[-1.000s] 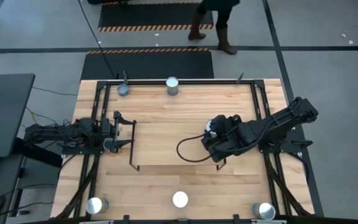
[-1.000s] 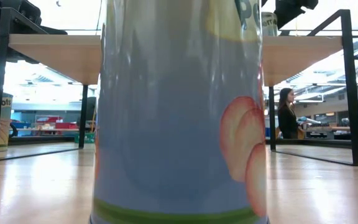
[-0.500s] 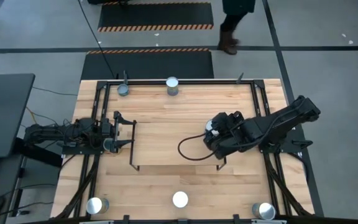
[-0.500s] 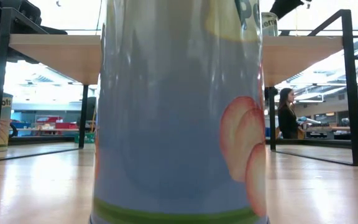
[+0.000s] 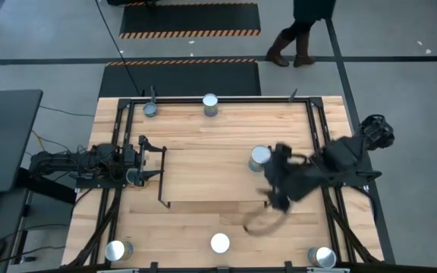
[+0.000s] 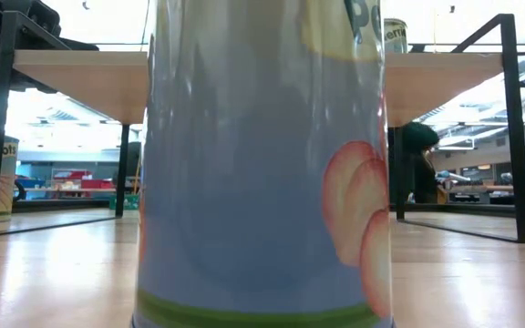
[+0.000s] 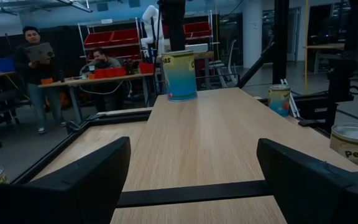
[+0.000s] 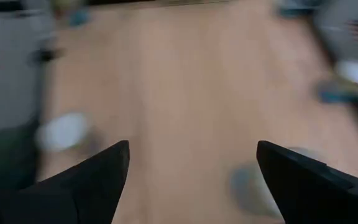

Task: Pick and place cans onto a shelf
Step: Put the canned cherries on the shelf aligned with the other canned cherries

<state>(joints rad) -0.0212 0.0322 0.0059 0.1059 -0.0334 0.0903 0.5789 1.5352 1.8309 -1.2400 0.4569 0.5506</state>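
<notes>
The shelf, a low light-wood board on black wire end frames, stands mid-table. One can stands upright on its right end, and it also shows in the left wrist view and the low view. My right gripper hovers open and blurred just near-right of that can, with nothing between its fingers. My left gripper waits open and level at the shelf's left end. Other cans stand at the far edge and the near edge.
More cans stand at the far left, the near corners and under the left arm. One near-edge can fills the low view. A black rail frame edges the table. A person walks beyond it.
My right gripper has left the can on the shelf's right end, rising and swinging toward the table's near-right while rolling about its wrist. The can stays upright on the shelf. A person has walked rightward beyond the table's far edge.
</notes>
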